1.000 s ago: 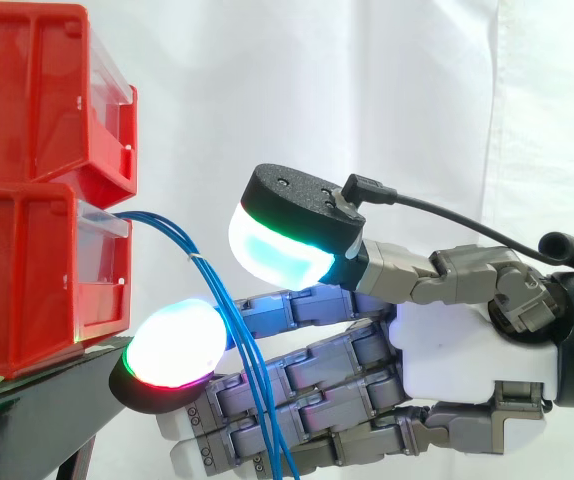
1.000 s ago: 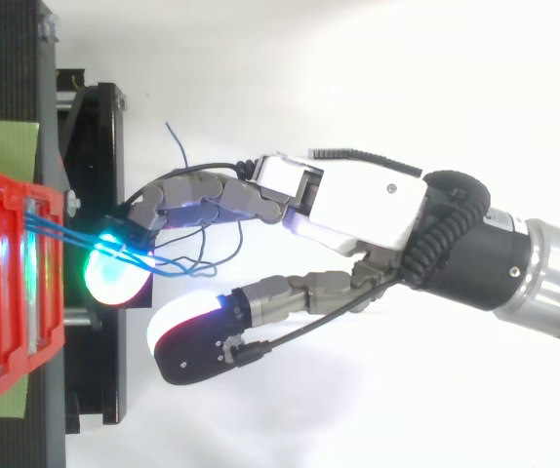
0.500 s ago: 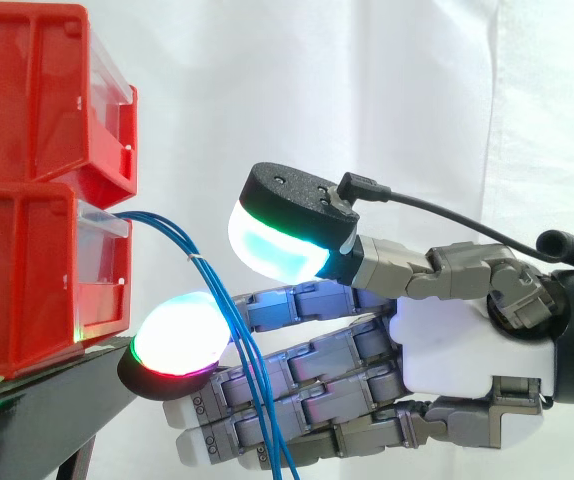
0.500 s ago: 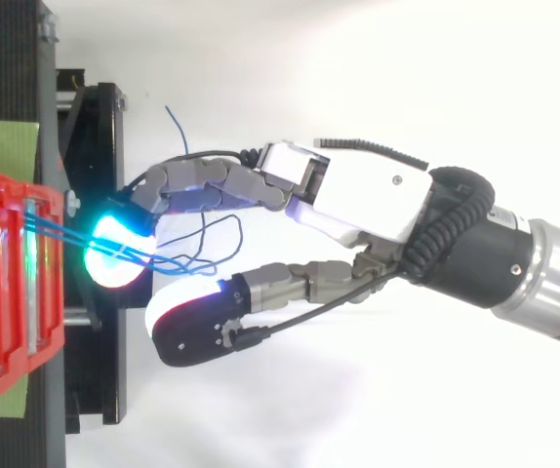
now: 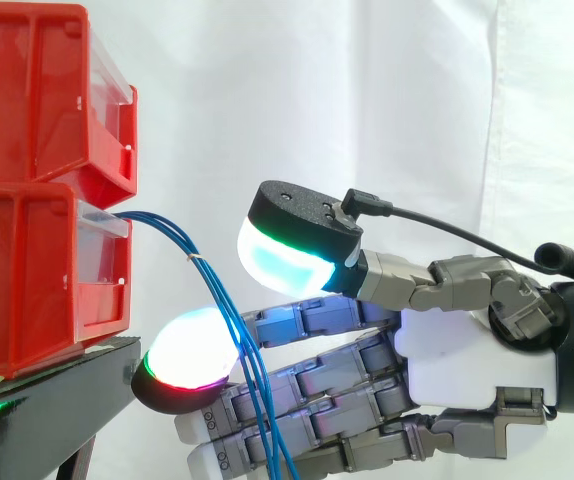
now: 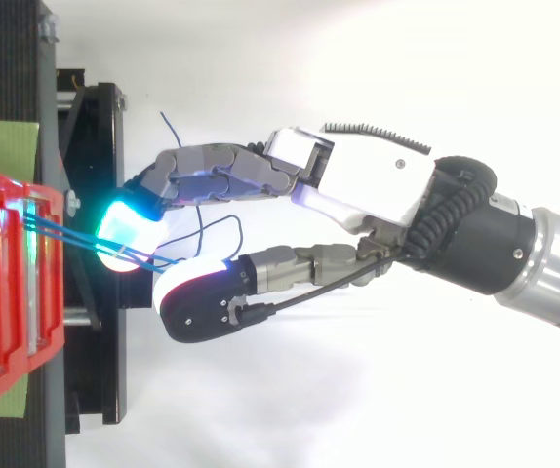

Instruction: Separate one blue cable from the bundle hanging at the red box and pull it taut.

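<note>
Hand [image 5: 467, 350] open, fingers [image 5: 317, 372] nearly straight, thumb apart above, blue cables [image 5: 217, 295] from red box [image 5: 27, 270] crossing fingers, top view reveals cable loop between thumb and fingers.

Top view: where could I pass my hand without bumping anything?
Bare white room: between the hand and the view's top edge, likewise the bottom edge, right of the black stand. Crowded: between red bins and hand, where blue cables run.

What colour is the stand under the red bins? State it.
Black; the stand shows best in the side view.
</note>
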